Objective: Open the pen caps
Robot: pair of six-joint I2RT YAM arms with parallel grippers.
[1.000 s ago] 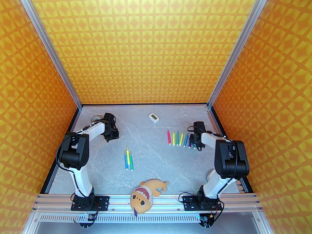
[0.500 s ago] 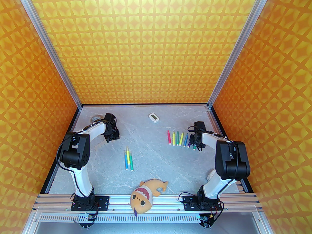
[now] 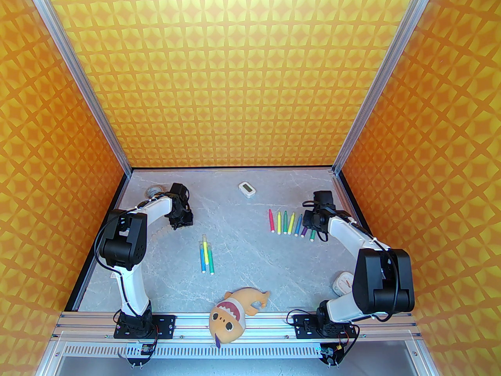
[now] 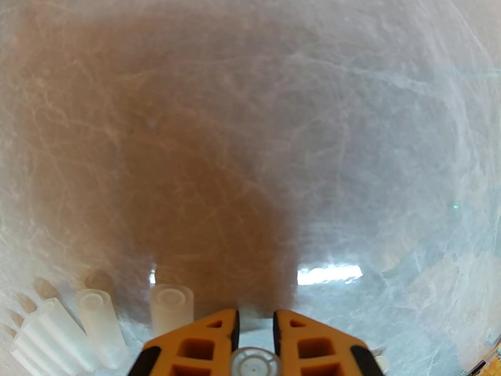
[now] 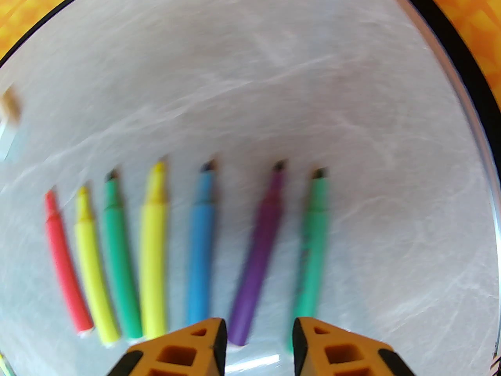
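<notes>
pen caps [image 4: 101, 323], tiny pale translucent plastic cylinders: several loose on the grey marbled tabletop [image 3: 250, 257] at far left, just beside the left gripper [image 4: 255, 317]. round ends facing the wrist camera, long axes roughly parallel. cannot tell if standing or lying, exact count unsure. left gripper nearly closed, pinching one more translucent cap [image 4: 254, 363] end-on between the jaws, low over the table next to the pile.

row of seven slim bright marker pens [image 5: 199, 245] (red, yellow, green, yellow, blue, purple, green) at right: all uncapped, bare tips showing. long axes near-to-far, slightly fanned, tips pointing to the far edge, butt ends toward the robot. right gripper [image 5: 259, 325] hovering over the butt ends of purple and green, jaws apart, holding nothing.

three more pens [image 3: 206, 255] (yellow, blue, green) mid-table, side by side, long axes also near-to-far. look still capped at the far end, too small to be sure.

judged: seven of ten done, held cap likely ready to go down with the rest, three pens left.
</notes>
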